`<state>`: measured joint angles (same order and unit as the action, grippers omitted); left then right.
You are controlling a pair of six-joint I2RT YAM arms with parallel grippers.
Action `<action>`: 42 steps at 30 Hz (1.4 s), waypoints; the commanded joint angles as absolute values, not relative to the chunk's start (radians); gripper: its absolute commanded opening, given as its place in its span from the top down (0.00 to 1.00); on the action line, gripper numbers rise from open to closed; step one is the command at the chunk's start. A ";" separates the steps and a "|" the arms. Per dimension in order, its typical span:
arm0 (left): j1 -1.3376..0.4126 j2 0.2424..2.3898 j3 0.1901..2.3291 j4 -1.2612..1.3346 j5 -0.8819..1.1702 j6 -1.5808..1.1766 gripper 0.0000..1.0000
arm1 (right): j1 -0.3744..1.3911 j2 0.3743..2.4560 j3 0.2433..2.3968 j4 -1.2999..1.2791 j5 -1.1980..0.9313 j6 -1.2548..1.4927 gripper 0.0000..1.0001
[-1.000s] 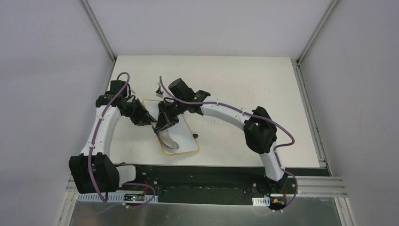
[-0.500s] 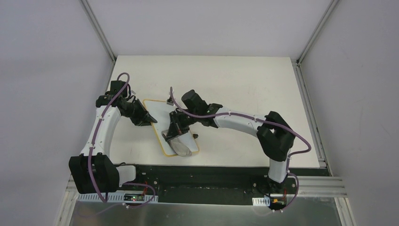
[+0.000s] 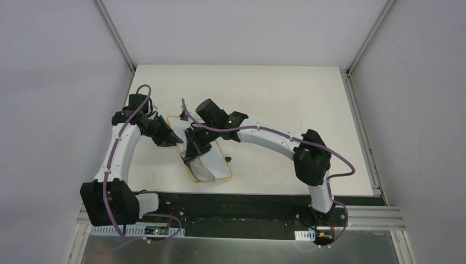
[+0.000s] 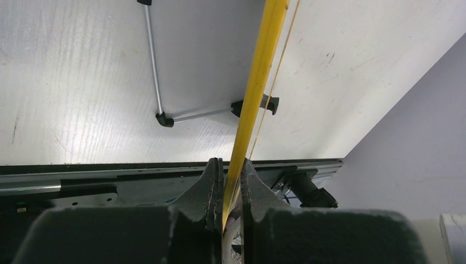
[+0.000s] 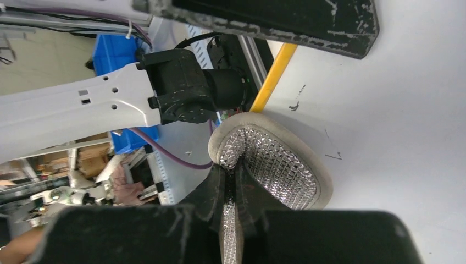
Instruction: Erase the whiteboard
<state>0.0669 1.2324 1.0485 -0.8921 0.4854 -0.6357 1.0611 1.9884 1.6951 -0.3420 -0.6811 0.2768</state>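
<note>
The whiteboard (image 3: 218,159), white with a thin tan rim, lies at the table's near left. My left gripper (image 3: 178,141) is shut on its left rim. In the left wrist view the yellow rim (image 4: 257,82) runs up from between my left gripper (image 4: 231,177), with the wire stand (image 4: 156,82) below it. My right gripper (image 3: 193,155) is shut on a grey pad (image 3: 201,171) that presses on the board's near part. In the right wrist view the silvery mesh pad (image 5: 275,165) sits in my right gripper (image 5: 233,173) against the board face (image 5: 395,137), which carries faint black marks (image 5: 332,157).
The white table (image 3: 286,99) stretches to the right and back of the board. Grey walls with aluminium posts (image 3: 112,33) close in three sides. A black rail (image 3: 247,201) runs along the near edge between the arm bases.
My right gripper swept the pad right and toward the near edge of the board, then back to the left. The left gripper kept its hold on the rim.
</note>
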 commanded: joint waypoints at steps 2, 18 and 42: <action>0.045 1.278 1.027 -0.860 0.433 -0.711 1.00 | 1.048 2.073 1.686 -0.274 -0.679 0.377 1.00; 0.043 1.298 1.076 -0.908 0.408 -0.625 0.82 | 0.792 1.759 1.418 -0.406 -0.593 0.374 1.00; 0.014 1.004 1.310 -1.241 0.224 -0.472 0.01 | 0.521 1.589 1.271 -0.910 0.108 0.215 0.93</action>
<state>0.0429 1.0698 1.2682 -1.1316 0.3000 -0.5339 0.5148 1.6386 1.2930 -0.7959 -0.0872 0.2298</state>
